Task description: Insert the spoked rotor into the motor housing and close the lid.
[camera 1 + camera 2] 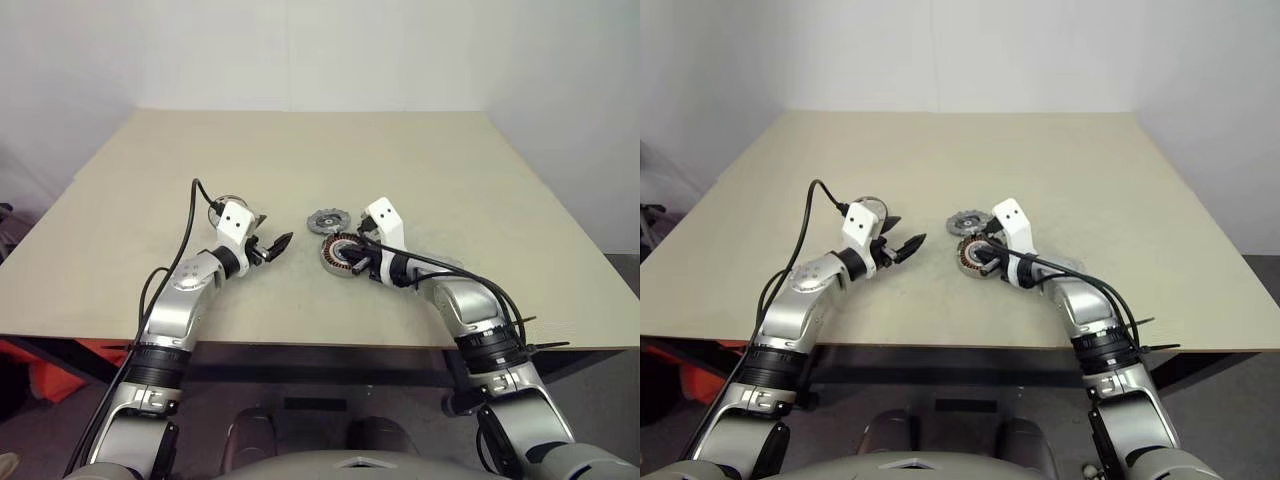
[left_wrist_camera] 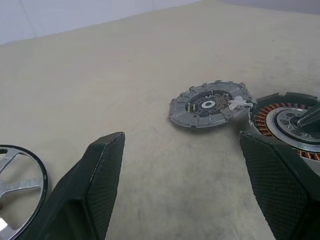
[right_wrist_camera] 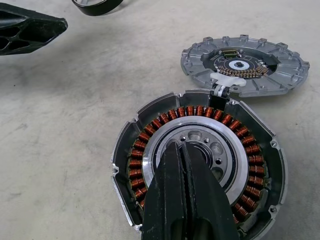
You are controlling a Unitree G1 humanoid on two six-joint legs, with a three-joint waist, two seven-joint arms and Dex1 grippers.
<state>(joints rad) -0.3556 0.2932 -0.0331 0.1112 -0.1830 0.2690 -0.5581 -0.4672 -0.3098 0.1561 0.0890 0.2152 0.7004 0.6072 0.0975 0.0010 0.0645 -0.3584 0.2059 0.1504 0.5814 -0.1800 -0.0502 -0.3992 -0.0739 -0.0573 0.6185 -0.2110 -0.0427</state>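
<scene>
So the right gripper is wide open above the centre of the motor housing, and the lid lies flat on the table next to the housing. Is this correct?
Not quite. The right gripper is shut, not wide open: the right wrist view shows its two fingers pressed together over the silver hub of the motor housing. The rest holds: the lid lies flat on the table beside the housing.

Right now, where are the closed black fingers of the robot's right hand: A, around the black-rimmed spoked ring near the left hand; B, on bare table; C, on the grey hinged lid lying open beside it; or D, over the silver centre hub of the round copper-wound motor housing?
D: the right wrist view shows the right hand, fingers pressed together, over the hub inside the round silver copper-wound motor housing, apart from the grey hinged lid.
</scene>
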